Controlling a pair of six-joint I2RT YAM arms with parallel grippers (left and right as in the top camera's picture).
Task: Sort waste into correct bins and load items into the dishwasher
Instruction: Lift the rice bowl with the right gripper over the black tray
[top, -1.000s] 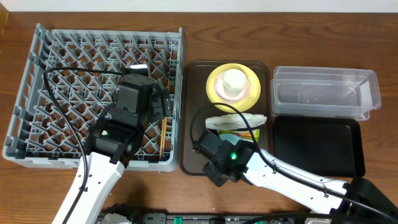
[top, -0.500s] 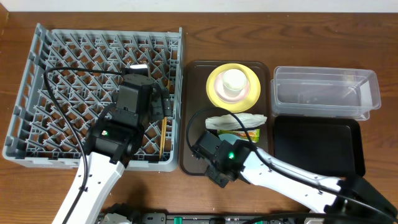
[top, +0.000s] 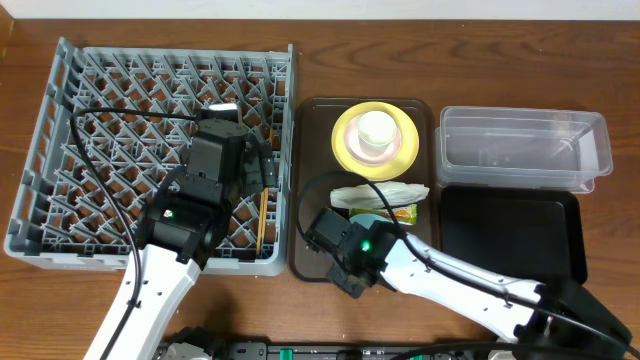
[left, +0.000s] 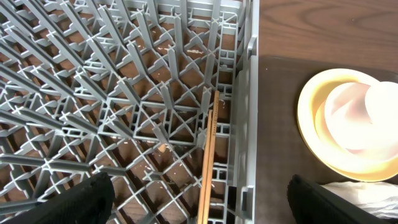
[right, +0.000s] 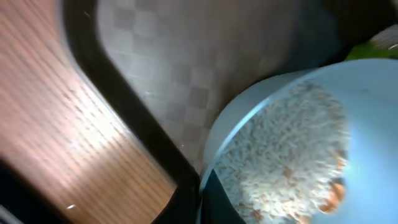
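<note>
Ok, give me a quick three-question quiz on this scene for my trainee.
1. True or false: the chopsticks lie in the dish rack.
2. What sits on the yellow plate? A) cup B) spoon C) apple
3. Fill in: the bowl holds ____.
Key: 1 true; 2 A; 3 rice.

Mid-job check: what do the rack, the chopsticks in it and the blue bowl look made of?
Rack: matte grey moulded plastic, uniform lattice pegs. Chopsticks: probably wood or bamboo, thin tan unglossed sticks. Blue bowl: smooth pale surface, plastic or glazed ceramic; cannot tell which.
</note>
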